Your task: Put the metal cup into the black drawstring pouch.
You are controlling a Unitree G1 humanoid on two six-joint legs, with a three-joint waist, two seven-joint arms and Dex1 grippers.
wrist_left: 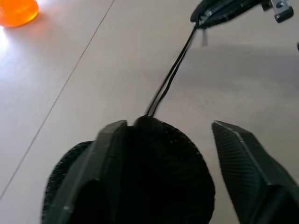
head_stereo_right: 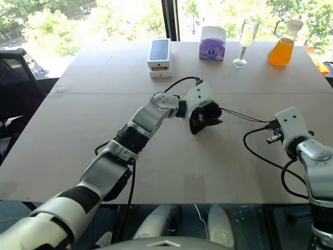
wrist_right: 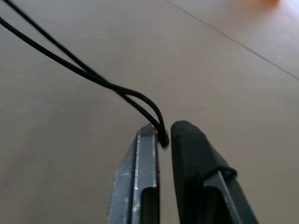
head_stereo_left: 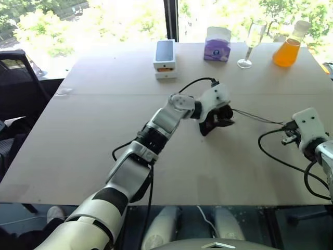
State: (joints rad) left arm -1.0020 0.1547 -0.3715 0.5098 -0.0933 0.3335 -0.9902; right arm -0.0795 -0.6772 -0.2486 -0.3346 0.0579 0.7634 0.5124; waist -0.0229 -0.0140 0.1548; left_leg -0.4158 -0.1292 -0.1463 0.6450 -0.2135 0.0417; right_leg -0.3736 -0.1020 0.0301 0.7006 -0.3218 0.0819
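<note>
The black drawstring pouch [head_stereo_left: 218, 120] lies bulging and rounded in the middle of the table. My left gripper [wrist_left: 168, 126] is open over it, one finger [wrist_left: 110, 154] pressed against the fabric and the other finger [wrist_left: 243, 158] standing clear of it. Two strands of the drawstring cord [head_stereo_left: 256, 118] run taut from the pouch's mouth to my right gripper [wrist_right: 163, 130], off to the right just above the table. That gripper's fingers are nearly together with the cord's looped end caught between their tips. The metal cup is hidden.
Along the far edge stand a white phone box [head_stereo_left: 165, 58], a purple tissue box [head_stereo_left: 217, 44], a clear wine glass [head_stereo_left: 251, 44] and a flask of orange liquid [head_stereo_left: 287, 48]. A black chair [head_stereo_left: 15, 78] is off the table's left side.
</note>
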